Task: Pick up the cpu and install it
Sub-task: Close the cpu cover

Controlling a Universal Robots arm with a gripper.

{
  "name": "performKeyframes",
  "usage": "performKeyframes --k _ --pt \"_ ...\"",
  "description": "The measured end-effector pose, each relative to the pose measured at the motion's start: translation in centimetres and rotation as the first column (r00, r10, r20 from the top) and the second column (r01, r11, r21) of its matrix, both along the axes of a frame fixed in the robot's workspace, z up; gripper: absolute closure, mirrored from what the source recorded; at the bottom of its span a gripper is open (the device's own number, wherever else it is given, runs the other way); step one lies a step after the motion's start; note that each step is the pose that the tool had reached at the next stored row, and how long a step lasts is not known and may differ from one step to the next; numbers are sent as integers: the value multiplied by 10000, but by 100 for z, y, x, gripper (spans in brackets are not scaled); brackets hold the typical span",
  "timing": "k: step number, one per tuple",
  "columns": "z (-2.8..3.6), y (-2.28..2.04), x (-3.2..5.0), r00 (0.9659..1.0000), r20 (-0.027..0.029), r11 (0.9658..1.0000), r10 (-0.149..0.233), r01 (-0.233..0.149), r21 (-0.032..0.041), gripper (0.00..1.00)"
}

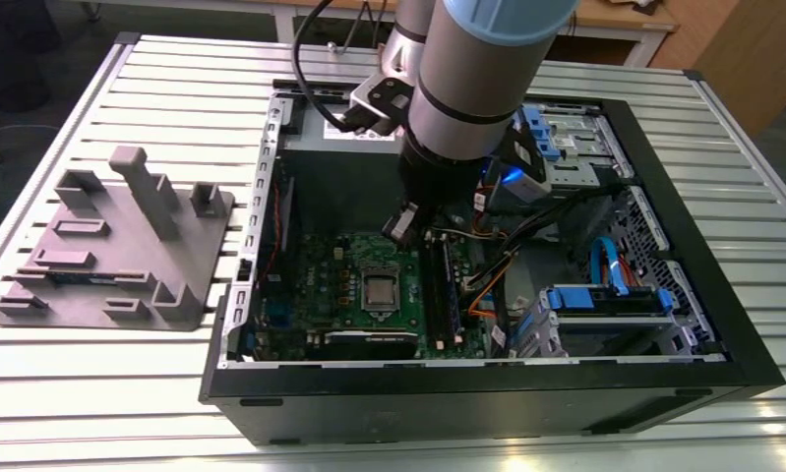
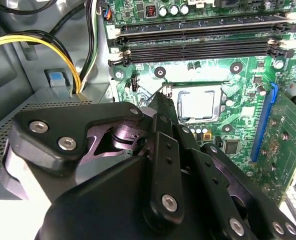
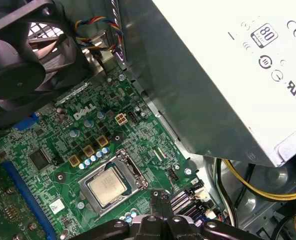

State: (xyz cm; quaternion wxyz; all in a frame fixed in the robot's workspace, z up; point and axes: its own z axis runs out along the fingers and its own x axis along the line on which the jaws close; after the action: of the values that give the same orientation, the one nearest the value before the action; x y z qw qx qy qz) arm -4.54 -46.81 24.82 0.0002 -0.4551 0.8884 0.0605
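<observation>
The cpu [image 1: 381, 291] is a small square chip with a silvery metal top, lying flat in the socket on the green motherboard [image 1: 317, 285]. Both wrist views show the cpu [image 2: 199, 104] [image 3: 107, 186] seated inside the socket's metal frame. My gripper [image 1: 404, 226] hangs inside the open computer case, above the board and a little toward the power supply from the socket. In both wrist views the gripper [image 2: 160, 98] [image 3: 160, 198] looks shut with nothing in it, its tips just off the socket's corner and apart from the chip.
The black computer case [image 1: 498, 398] lies open on a slatted metal table [image 1: 90, 393]. A grey power supply [image 3: 228, 75], a black fan [image 3: 17, 60], long black memory slots [image 2: 198, 47] and loose cables [image 2: 62, 55] crowd the socket. A grey fixture plate [image 1: 110, 251] sits on the exterior view's left.
</observation>
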Motion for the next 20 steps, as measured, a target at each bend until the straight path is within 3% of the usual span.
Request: performKeyframes --k 4,12,20 --pt "0 -25 -6 10000 0 10000 10 -10 -1 90" --pt "-1 -170 -29 10000 0 10000 42 -42 1 90" --pt "-10 -182 -138 9999 1 9999 155 -155 1 90"
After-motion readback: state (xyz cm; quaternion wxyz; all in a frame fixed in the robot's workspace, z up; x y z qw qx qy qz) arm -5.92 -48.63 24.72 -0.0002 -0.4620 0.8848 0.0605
